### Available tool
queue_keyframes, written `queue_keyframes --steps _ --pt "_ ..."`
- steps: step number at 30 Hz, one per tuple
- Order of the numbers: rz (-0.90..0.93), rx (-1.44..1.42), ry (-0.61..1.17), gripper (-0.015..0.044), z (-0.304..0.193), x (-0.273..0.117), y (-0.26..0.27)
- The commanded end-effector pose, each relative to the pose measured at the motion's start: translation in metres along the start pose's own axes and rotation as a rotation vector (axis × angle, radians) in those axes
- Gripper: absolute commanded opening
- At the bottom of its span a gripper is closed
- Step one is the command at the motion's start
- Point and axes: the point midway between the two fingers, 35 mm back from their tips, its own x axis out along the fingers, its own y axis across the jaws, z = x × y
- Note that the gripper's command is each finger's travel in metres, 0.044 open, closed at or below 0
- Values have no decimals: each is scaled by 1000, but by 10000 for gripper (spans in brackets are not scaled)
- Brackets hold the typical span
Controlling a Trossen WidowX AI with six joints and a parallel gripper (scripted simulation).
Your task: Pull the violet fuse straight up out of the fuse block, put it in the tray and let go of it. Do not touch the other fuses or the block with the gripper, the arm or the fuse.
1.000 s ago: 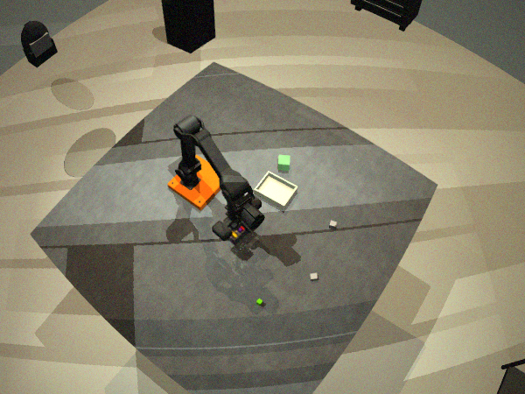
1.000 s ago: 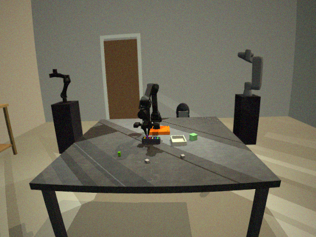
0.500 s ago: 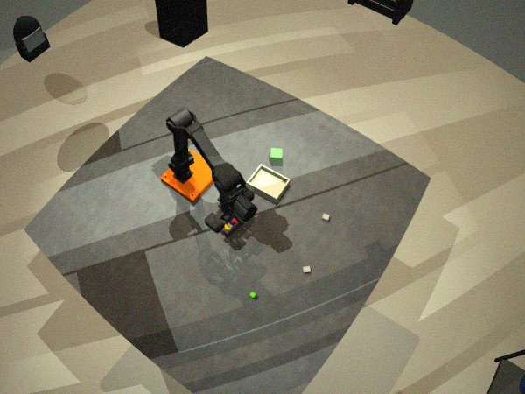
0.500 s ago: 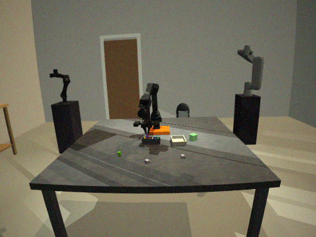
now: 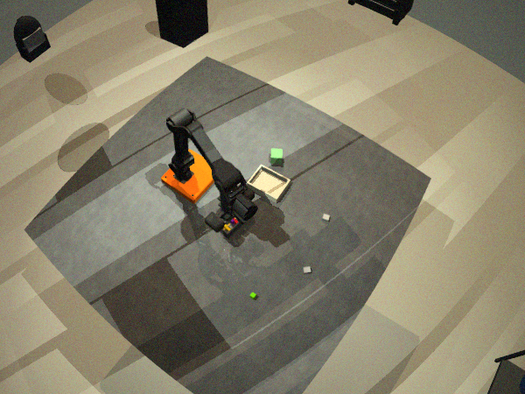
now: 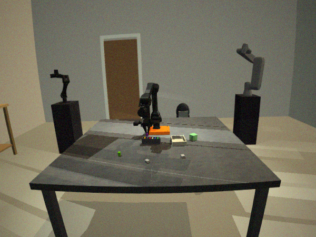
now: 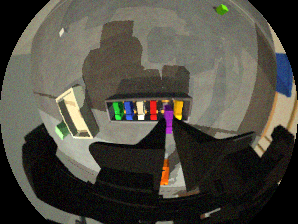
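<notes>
My gripper (image 6: 147,134) (image 7: 168,120) is shut on the violet fuse (image 6: 147,135) (image 7: 169,114) and holds it upright above the dark fuse block (image 6: 150,141) (image 7: 150,97). The lower end of the fuse is over its slot, at a small height; the exact gap is hard to tell. The green fuse (image 7: 118,110), blue fuse (image 7: 129,110), white fuse (image 7: 140,110), red fuse (image 7: 153,110) and yellow fuse (image 7: 178,109) stand in the block. The cream tray (image 5: 264,181) (image 6: 179,144) (image 7: 75,112) holds nothing and stands beside the block, on its green-fuse side.
A green cube (image 5: 276,156) (image 6: 193,137) (image 7: 61,131) stands beyond the tray. Two small white blocks (image 5: 326,217) (image 5: 307,270) (image 6: 183,156) (image 6: 147,160) and a small bright green piece (image 5: 253,295) (image 6: 119,154) (image 7: 222,9) lie farther from the orange arm base (image 5: 197,193) (image 6: 163,130).
</notes>
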Motion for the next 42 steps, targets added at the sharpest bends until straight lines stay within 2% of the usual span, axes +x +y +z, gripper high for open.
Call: queue_keyframes --steps 1,23,42 --pt "-6 5 -5 0 0 -4 -1" --pt "-6 5 -5 0 1 -25 3" --pt "3 4 -8 0 13 -27 105"
